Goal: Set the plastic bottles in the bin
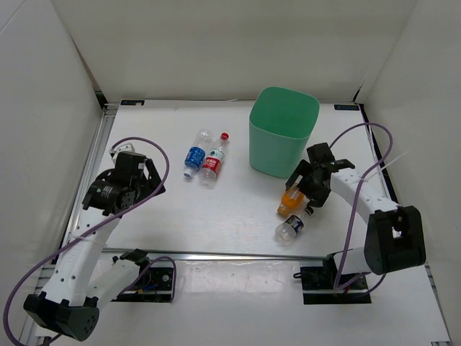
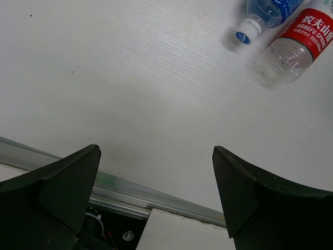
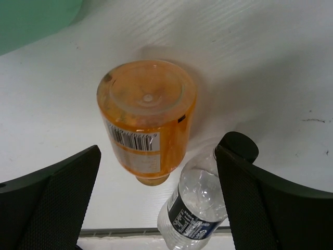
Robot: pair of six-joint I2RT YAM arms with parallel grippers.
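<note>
The right gripper [image 3: 157,156], jaws spread wide, hangs over the orange bottle [image 3: 147,114] lying beside the dark-label bottle [image 3: 195,208] near the bin [image 1: 283,133] (apparently lining up a grasp), while the left gripper [image 2: 156,156], equally wide, idles near the blue bottle [image 1: 194,155] and red bottle [image 1: 211,166].

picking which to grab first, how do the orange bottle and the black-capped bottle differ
The orange bottle is orange with a white barcode label; the black-capped bottle is clear with a dark label. The orange bottle looks wider and is centred ahead of the open right gripper, base toward its camera; the black-capped bottle lies off to one side. Both lie on the table, outside the bin.
</note>
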